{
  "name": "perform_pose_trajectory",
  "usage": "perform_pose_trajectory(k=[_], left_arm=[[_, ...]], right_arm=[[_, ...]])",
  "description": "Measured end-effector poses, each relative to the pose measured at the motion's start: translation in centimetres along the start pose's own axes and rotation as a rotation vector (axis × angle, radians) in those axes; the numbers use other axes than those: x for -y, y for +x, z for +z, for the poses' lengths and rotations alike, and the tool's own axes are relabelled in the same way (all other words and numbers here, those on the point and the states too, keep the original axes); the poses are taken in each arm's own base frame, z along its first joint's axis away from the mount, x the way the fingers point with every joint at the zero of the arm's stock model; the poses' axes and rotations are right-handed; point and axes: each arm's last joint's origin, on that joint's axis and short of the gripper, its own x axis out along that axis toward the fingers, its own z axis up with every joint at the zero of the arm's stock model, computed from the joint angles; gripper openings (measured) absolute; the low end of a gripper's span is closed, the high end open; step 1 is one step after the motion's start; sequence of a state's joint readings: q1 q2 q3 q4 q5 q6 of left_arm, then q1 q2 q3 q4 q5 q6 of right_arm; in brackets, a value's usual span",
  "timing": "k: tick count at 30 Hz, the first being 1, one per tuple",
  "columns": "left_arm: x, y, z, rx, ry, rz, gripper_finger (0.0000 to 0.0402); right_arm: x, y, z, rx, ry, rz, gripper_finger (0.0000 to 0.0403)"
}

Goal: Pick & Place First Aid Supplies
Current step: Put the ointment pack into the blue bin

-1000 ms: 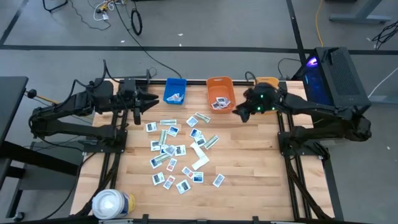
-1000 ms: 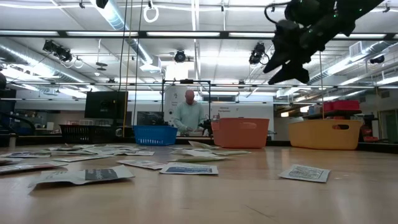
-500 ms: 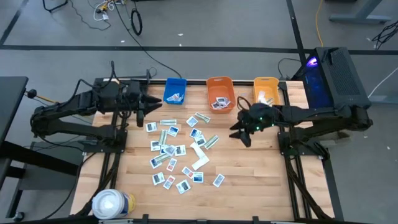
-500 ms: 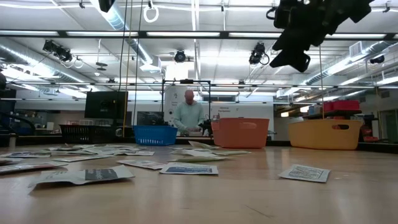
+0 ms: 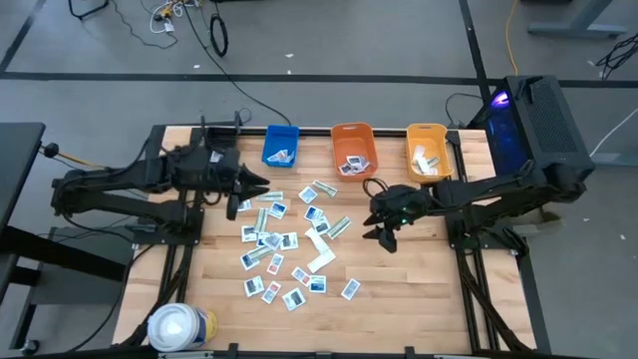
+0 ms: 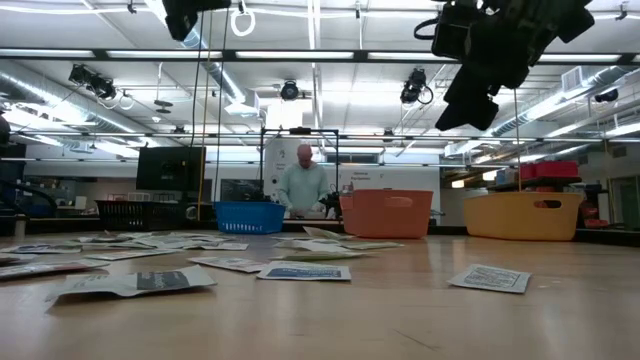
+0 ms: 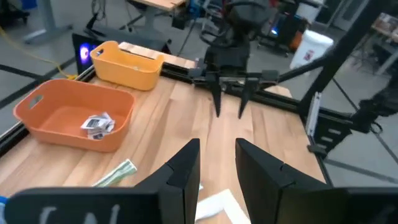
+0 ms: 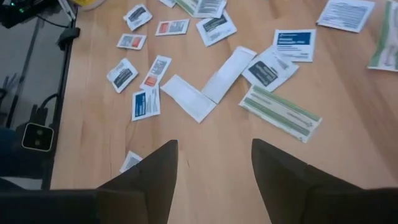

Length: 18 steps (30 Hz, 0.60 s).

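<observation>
Overhead, right gripper (image 5: 383,231) fingers (image 8: 152,174) spread wide, empty; left gripper (image 5: 247,187) fingers (image 7: 183,168) narrowly parted, empty.

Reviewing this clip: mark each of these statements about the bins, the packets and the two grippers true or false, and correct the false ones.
1. The orange bin holds a few packets. True.
2. The right gripper holds a packet. False: its fingers are apart and empty above bare wood, right of the scattered packets.
3. The yellow bin is empty. False: pale packets lie in it.
4. The blue bin stands left of the orange bin, seen from above. True.
5. The left gripper is over the blue bin. False: it is above the table near the pile's upper left edge, nothing between its fingers.
</observation>
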State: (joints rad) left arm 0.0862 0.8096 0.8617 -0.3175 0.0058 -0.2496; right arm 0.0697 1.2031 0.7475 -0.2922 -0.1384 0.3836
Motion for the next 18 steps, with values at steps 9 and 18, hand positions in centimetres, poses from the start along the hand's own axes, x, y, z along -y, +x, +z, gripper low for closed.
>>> perform_pose_trajectory(k=[9,18], left_arm=[[0.2,0.9,-2.8,-0.074,-0.008,0.026,0.0106],[0.2,0.9,-2.7,-0.069,-0.026,0.029,0.0106]], right_arm=[[-2.0,2.0,-0.8,-0.047,-0.312,0.141,0.0208],[-3.7,5.7,-2.8,-0.132,-0.612,0.283,0.0208]])
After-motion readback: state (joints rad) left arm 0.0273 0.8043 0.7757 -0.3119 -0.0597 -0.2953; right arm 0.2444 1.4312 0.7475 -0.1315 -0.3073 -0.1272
